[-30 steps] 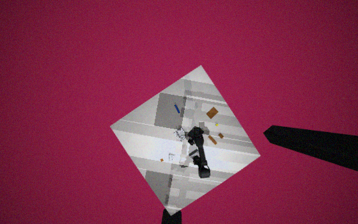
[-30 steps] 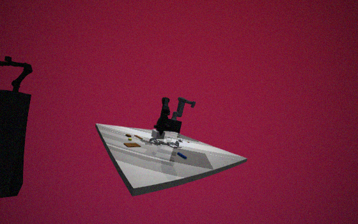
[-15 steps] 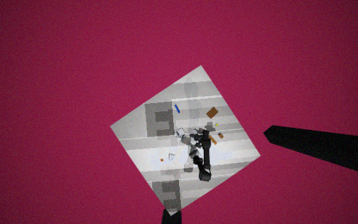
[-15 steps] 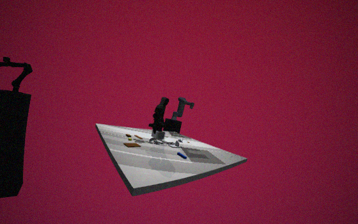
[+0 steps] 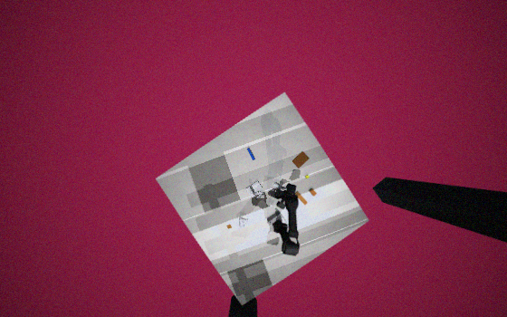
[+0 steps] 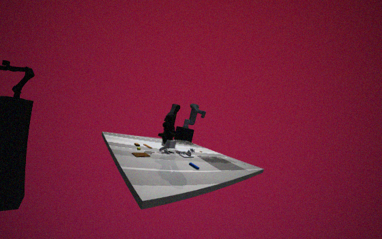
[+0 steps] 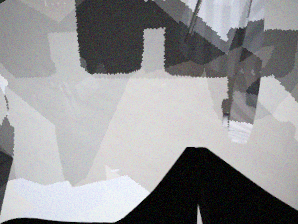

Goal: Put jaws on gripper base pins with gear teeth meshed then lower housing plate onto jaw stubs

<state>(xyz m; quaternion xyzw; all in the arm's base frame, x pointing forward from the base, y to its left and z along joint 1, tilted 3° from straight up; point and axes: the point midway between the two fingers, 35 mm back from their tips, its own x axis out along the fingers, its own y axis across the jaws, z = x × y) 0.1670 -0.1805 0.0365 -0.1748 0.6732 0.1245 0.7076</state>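
Observation:
My gripper is shut and empty, its black fingertips together at the bottom of the wrist view. In the top and exterior views the black arm reaches low over the middle of the table, beside small grey parts. One pale grey part lies left of the hand in the top view. Another small pale part lies lower left. A grey, shiny piece shows ahead and right of the fingertips in the wrist view. Which parts are base, jaws and housing plate, and whether teeth mesh, I cannot tell; patchy shadows and the hand hide much.
A blue bar, a brown block, a small yellow piece and orange pieces lie on the table. A small orange piece lies at the left.

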